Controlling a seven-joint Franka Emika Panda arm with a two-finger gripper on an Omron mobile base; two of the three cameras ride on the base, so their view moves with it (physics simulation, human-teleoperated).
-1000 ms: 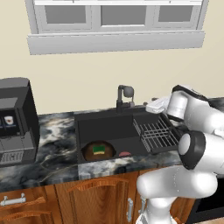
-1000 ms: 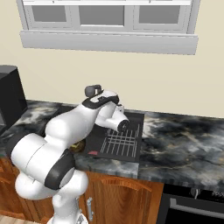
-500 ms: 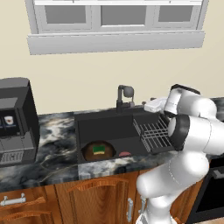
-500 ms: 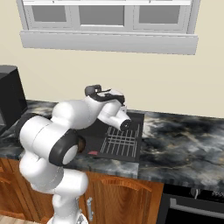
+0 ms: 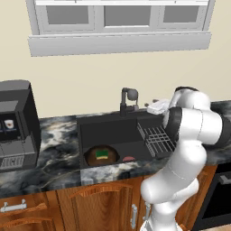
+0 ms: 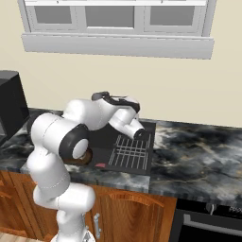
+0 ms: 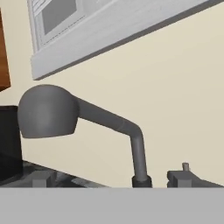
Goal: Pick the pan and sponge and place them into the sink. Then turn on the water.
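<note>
Fingers stand spread full wide with nothing between them; you see the white hand hanging over the back edge of the sink, just right of the faucet; from the right base camera the hand sits above the wire rack; in the hand camera the faucet looms close, its rounded head at left and the spout arm running to its base; the tips themselves are hard to make out there.

Pan lies at the front left corner of the sink, sponge resting on it; red drain just beside; so judge both placements done; step in hand is turning on the water; no blue stream falls from the spout.

Next move, as a judgement: you must bring the open fingers against the faucet's handle and push or swing it; alignment matters more than grip.

Hidden: which faucet part is the handle is unclear; the arm covers most of the pan from the right base camera; coffee machine cut off at left.
</note>
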